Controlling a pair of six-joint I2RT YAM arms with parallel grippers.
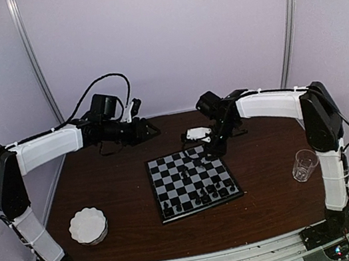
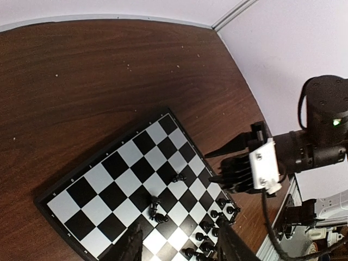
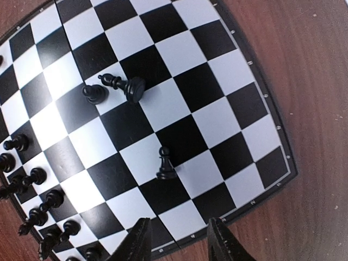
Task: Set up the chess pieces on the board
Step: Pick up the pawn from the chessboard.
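The board (image 1: 170,180) lies flat at the table's middle. Several small black chess pieces (image 1: 203,198) stand in rows along its near edge, and three more (image 1: 185,168) are near its middle. My right gripper (image 1: 210,151) hovers over the board's far right edge, open and empty. In the right wrist view its fingers (image 3: 178,242) frame the board rim, with a fallen pawn (image 3: 166,166) just ahead, a toppled piece (image 3: 124,86) and another pawn (image 3: 93,93) beyond. My left gripper (image 1: 150,131) is open and empty, raised behind the board (image 2: 109,179); it (image 2: 179,247) looks down on the pieces (image 2: 155,209).
A round white scalloped dish (image 1: 88,225) sits at the near left. A clear glass (image 1: 304,164) stands at the right. Walls close the table at back and sides. The right gripper (image 2: 215,165) shows at the board's edge in the left wrist view.
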